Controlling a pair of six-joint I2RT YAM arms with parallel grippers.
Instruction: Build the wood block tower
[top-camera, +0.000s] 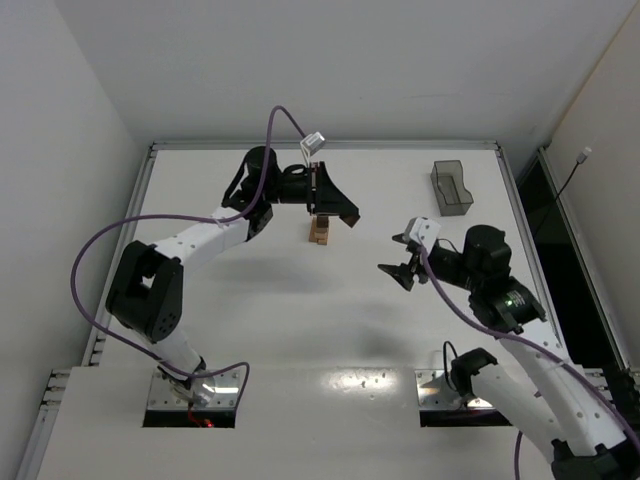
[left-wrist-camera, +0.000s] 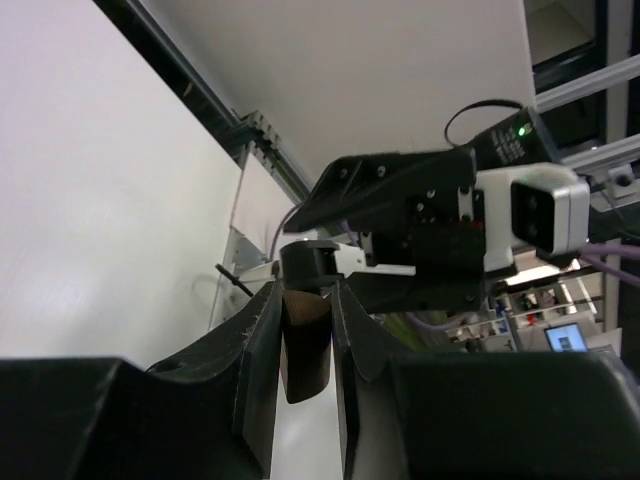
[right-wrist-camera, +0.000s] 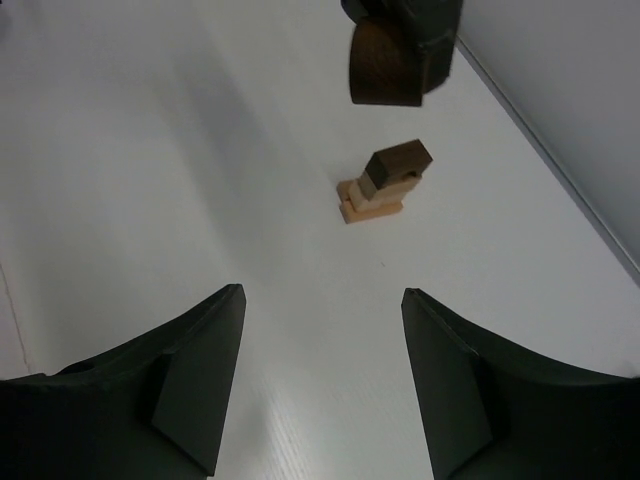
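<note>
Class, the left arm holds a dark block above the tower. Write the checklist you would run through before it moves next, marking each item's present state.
1. Dark block clamped between the left jaws: ok.
2. Tower standing, with a dark cube on the tan blocks: ok.
3. Tower layers squarely aligned: not ok, they look staggered.
4. Held block centred over the tower: cannot tell.
5. Right jaws open and apart from the tower: ok.
</note>
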